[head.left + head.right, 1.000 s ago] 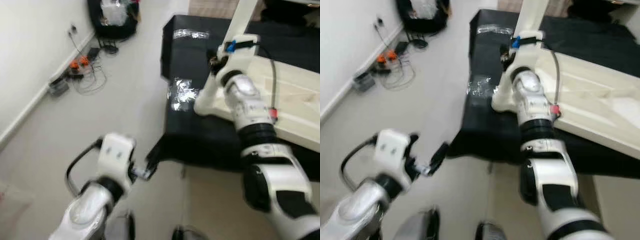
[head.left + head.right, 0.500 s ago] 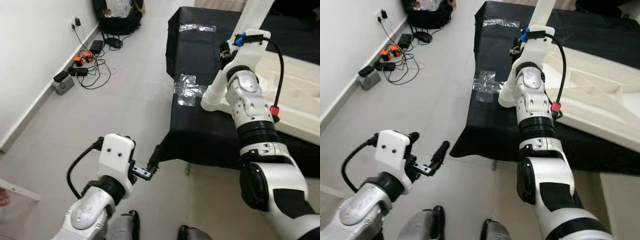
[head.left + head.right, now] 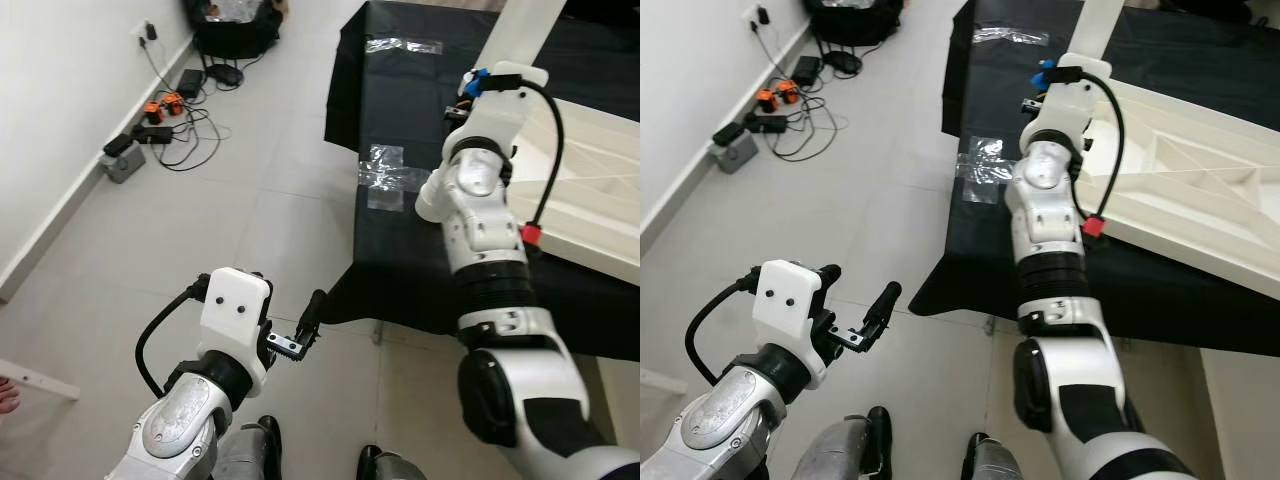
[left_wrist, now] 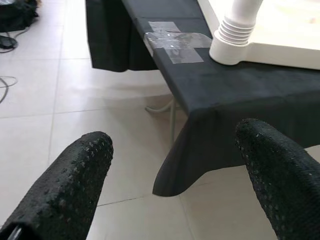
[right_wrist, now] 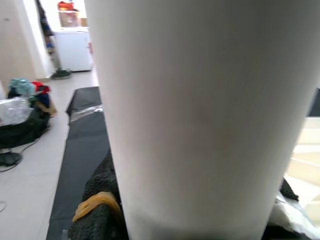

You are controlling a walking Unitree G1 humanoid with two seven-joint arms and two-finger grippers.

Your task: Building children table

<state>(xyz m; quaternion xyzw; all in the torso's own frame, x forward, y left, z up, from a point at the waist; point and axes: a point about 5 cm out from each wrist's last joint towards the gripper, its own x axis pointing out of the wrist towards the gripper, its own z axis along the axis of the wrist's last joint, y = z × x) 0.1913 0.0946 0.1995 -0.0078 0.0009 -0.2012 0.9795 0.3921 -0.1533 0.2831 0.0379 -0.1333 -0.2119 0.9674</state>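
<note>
White table leg [image 5: 200,115] sits seemingly pinched in the right tool [image 5: 107,205]; left tool [image 4: 175,185] spread, well apart.

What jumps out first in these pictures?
The upturned white plastic children's table lying on the black-clothed bench, with the right gripper closed around its upright white round leg. The left gripper hangs open over the tiled floor.

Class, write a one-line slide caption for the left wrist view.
Open left gripper hangs above the floor, facing the black-draped table and the white leg.
</note>
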